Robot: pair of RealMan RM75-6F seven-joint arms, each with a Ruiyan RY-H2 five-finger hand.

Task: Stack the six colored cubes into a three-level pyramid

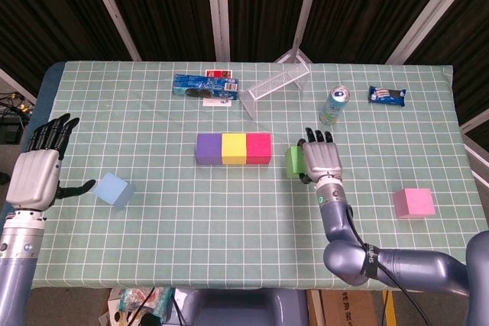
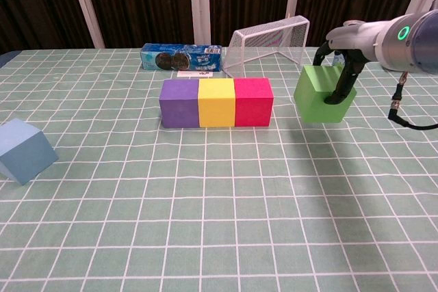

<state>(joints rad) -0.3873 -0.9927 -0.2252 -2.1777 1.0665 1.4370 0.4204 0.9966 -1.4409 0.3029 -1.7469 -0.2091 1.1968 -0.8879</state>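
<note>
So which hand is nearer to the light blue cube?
Left. The left hand is open just beside the light blue cube; the right hand is far across the table, holding the green cube.

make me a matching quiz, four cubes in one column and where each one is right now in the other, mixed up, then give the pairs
Things:
1. green cube
2. light blue cube
3. pink cube
4. yellow cube

Places:
A. middle of the row of three, purple on one side and red on the other
B. held by the right robot hand, just to the red end of the row
C. alone on the cloth near the open left robot hand
D. alone on the cloth at the far right side of the table, no hand on it

Pairs: 1-B, 2-C, 3-D, 4-A
</note>
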